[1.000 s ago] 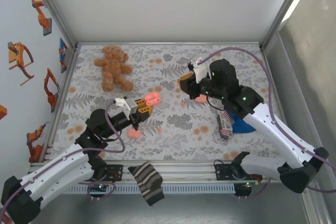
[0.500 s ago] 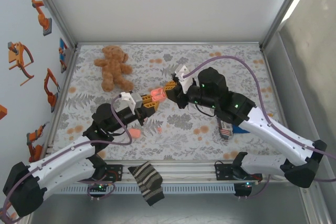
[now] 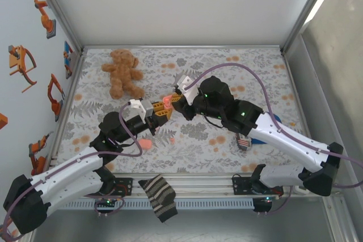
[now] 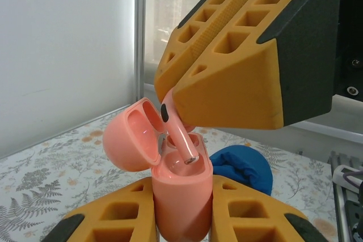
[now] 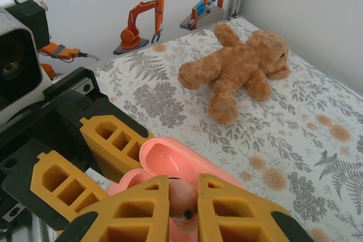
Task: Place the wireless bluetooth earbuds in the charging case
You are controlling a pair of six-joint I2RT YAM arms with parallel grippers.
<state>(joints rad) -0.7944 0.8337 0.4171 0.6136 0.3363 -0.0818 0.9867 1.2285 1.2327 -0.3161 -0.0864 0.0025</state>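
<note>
Over the past second the right arm [image 3: 283,137] is swung in from the right half of the floral cloth [image 3: 96,111] and is met mid-table by the left arm [image 3: 74,168], which is held almost still. The charging case [image 4: 181,196], lid thrown back, is held upright in the clamped left gripper [image 3: 161,111]. An earbud [image 4: 178,140] is pinched by its head in the closed right gripper [image 5: 182,194], and its stem is now lowered, tilted, into the case's open mouth. The insertion is judged to be at its decisive point: the bud is not yet seated and is yet to be straightened, pressed home and released.

Counted, largest first:
- two arms
- one teddy bear [image 3: 122,73] at the far left
- one striped sock [image 3: 159,196] draped over the near rail
- one blue bundle [image 4: 243,168]
- one small striped item [image 3: 244,141] beside it
- one case in hand, and one loose pink piece [image 3: 146,144] too small to be identified
- one earbud in the grip, and one tiny pink bud [image 3: 172,139] lying near that piece
</note>
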